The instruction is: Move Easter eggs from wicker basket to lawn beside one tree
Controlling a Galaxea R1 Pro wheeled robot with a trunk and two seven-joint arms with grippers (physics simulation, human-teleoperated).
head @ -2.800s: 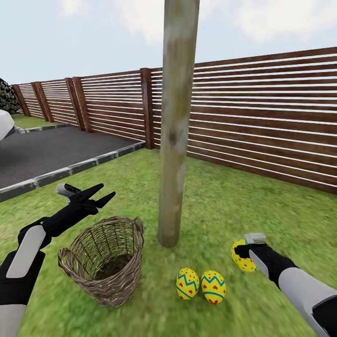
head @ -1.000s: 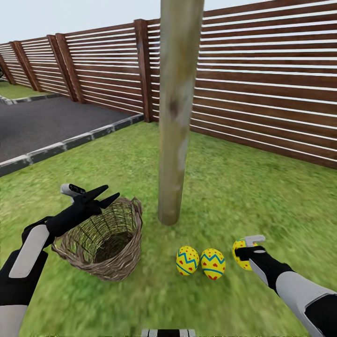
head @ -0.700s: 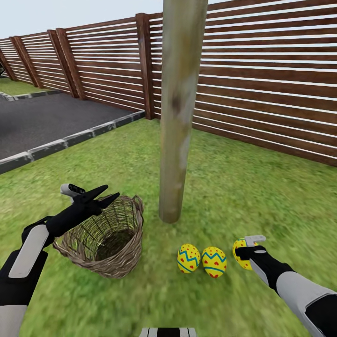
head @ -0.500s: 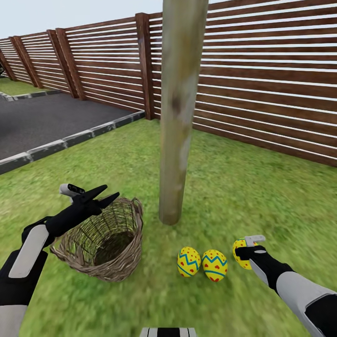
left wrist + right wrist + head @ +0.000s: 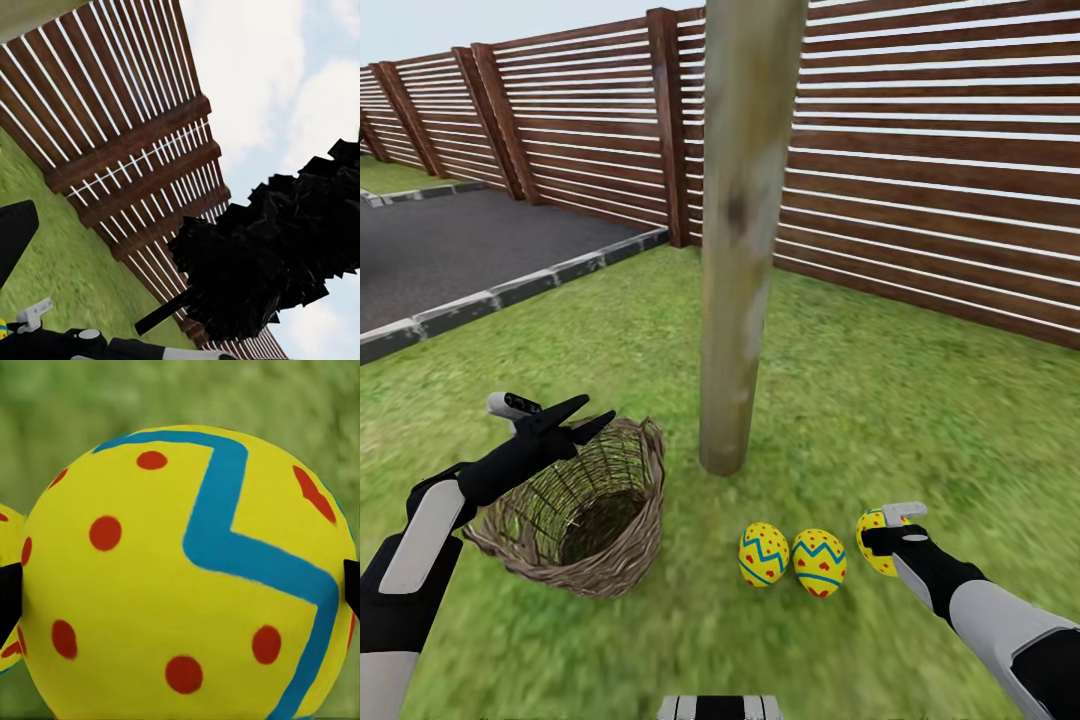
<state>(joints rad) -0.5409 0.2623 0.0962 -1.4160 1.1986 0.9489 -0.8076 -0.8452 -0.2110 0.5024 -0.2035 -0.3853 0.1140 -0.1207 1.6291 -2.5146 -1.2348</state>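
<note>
A tall pale tree trunk (image 5: 745,250) rises from the lawn (image 5: 880,400). Two yellow Easter eggs (image 5: 763,554) (image 5: 818,562) lie side by side on the grass just in front of its base. My right gripper (image 5: 882,541) is shut on the third egg (image 5: 873,535), low over the grass to the right of that pair. In the right wrist view this egg (image 5: 187,577) sits between the two black fingertips (image 5: 9,592). The wicker basket (image 5: 575,505) stands left of the trunk with its dark bottom showing. My left gripper (image 5: 588,419) hangs open above its rim.
A brown slatted fence (image 5: 920,170) runs behind the tree. A dark asphalt driveway (image 5: 450,250) with a stone kerb (image 5: 510,290) lies at the far left. Open grass stretches to the right of the trunk. The left wrist view looks up at fence, sky and dark foliage (image 5: 270,255).
The head camera has tilted down, so the whole picture shifted. Since the earliest frame the right gripper with its egg has sunk closer to the two lying eggs. The left arm has held still.
</note>
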